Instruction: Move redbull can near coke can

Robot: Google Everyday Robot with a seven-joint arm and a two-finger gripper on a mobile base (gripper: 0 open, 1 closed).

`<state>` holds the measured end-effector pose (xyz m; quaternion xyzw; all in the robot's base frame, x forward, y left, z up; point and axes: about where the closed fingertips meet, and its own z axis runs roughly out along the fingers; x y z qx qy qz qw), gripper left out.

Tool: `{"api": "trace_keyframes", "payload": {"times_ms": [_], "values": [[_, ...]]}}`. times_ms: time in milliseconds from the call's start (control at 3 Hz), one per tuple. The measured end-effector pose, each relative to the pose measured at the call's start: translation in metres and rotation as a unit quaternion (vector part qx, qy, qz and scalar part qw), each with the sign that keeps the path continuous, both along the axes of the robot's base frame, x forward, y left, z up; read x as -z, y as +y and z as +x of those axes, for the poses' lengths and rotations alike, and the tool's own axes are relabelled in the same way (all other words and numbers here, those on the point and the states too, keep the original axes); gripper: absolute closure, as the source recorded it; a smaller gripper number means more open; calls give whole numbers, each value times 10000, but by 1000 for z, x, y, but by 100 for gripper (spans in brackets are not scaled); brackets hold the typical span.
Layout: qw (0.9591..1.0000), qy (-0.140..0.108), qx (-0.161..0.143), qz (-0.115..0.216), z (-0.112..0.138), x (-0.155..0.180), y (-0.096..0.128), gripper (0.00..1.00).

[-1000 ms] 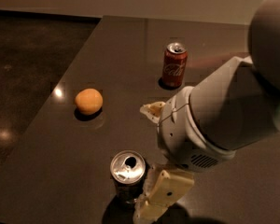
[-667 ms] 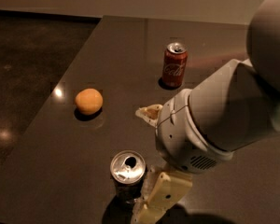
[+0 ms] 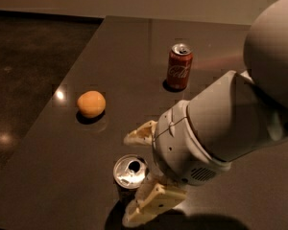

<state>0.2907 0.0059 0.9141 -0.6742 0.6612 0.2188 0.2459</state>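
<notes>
— Seeing the gripper (image 3: 128, 179) clearly?
— Yes, I'm watching it hanging low over the near part of the dark glossy table (image 3: 129, 51). Its cream fingers (image 3: 141, 134) are standing wide apart, holding nothing, one on each side of the slim silvery-grey redbull can (image 3: 130, 172).
— And the red coke can with white script (image 3: 179, 67)?
— It's standing upright farther back, well apart. A round orange fruit (image 3: 91, 103) is sitting off to the left.

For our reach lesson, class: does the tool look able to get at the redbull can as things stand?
Probably yes. The tool hangs open right at the redbull can, one finger on either side, with nothing between them. The orange and coke can stand well clear.
</notes>
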Motion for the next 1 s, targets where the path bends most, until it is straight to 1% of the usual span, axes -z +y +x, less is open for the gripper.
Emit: {"api": "trace_keyframes", "payload": {"times_ms": [333, 667, 1000], "values": [[9999, 39, 17, 96, 3, -5, -2, 47], [9995, 0, 280, 160, 27, -17, -17, 70], [9966, -146, 793, 143, 72, -32, -45, 93]]}}
